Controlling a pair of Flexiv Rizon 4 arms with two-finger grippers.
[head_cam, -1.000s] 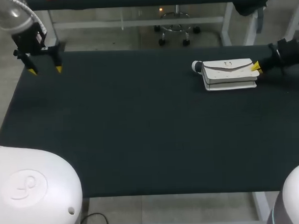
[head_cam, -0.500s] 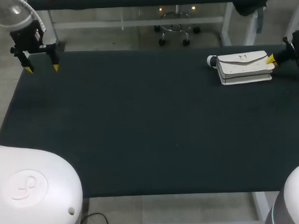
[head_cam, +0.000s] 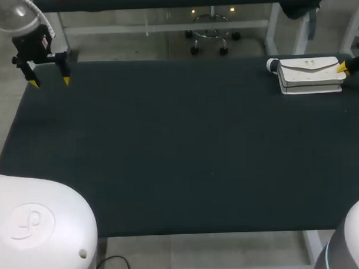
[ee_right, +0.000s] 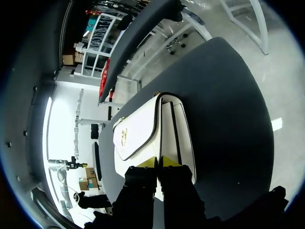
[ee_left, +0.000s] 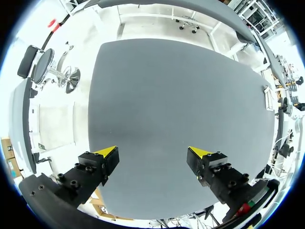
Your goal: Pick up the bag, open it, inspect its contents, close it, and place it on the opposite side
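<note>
The white bag (head_cam: 309, 75) with a flap and a gold clasp lies flat near the table's back right corner. My right gripper (head_cam: 343, 67) comes in from the right edge and is shut on the bag's right end. In the right wrist view its yellow tips (ee_right: 157, 162) pinch the edge of the bag (ee_right: 143, 129), which stretches away ahead of them. My left gripper (head_cam: 48, 82) hangs open over the table's back left corner, far from the bag. The left wrist view shows its fingers (ee_left: 153, 153) wide apart above bare table.
The dark table top (head_cam: 180, 146) stretches between the two arms. A small round white and dark piece (head_cam: 272, 65) sits at the bag's left end. The table's right edge is close to the bag.
The right gripper has pulled the bag to the right and towards the back edge. The left gripper shifted slightly left early on, then kept still.
</note>
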